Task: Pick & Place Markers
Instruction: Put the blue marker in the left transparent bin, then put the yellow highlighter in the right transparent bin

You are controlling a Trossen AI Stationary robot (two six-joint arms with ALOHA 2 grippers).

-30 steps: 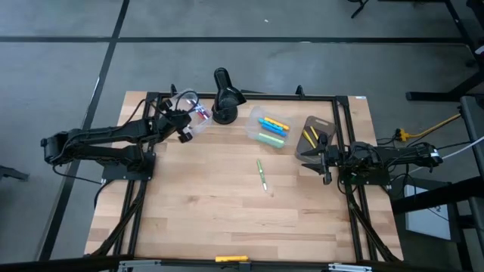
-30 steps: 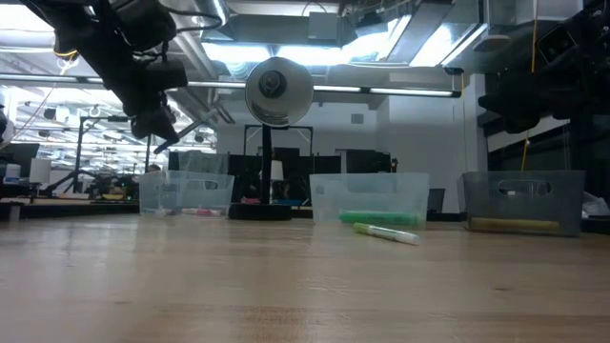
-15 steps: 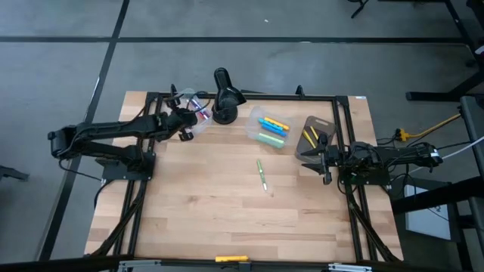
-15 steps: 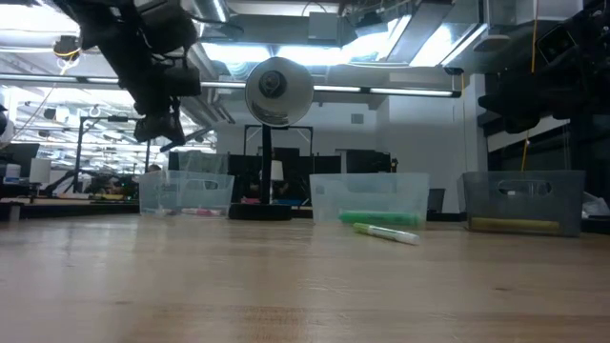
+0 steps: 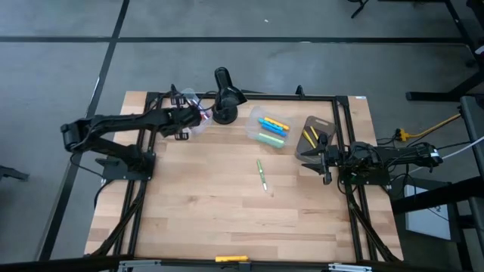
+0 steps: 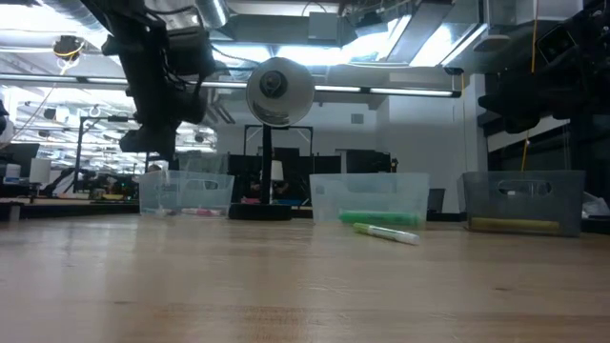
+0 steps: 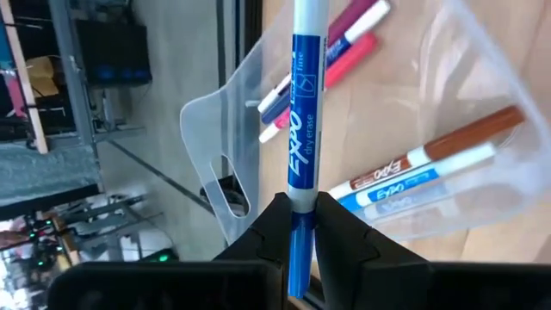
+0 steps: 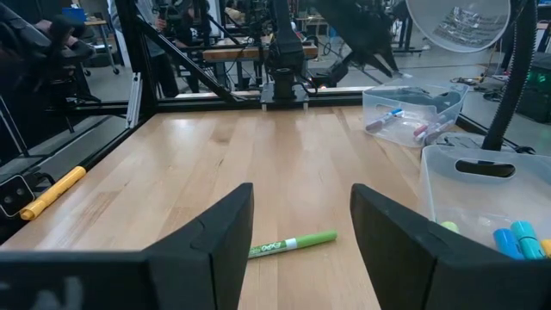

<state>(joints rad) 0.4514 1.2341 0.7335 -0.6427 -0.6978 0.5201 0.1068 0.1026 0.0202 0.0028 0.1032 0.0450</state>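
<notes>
The left gripper point(image 7: 300, 226) is clenching a blue marker point(image 7: 306, 112) above the clear tub point(image 7: 448, 129), probably about to drop it in. Next it is needing to release. The right gripper point(image 8: 301, 226) is waiting, released, near the green marker point(image 8: 291, 245).

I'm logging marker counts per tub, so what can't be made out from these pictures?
- High view: the left tub is partly covered by the left gripper; its markers are too small to count.
- Low view: the grey tub has cloudy walls; contents unclear.
- Left wrist view: the held blue marker has its lower end hidden between the fingers.
</notes>
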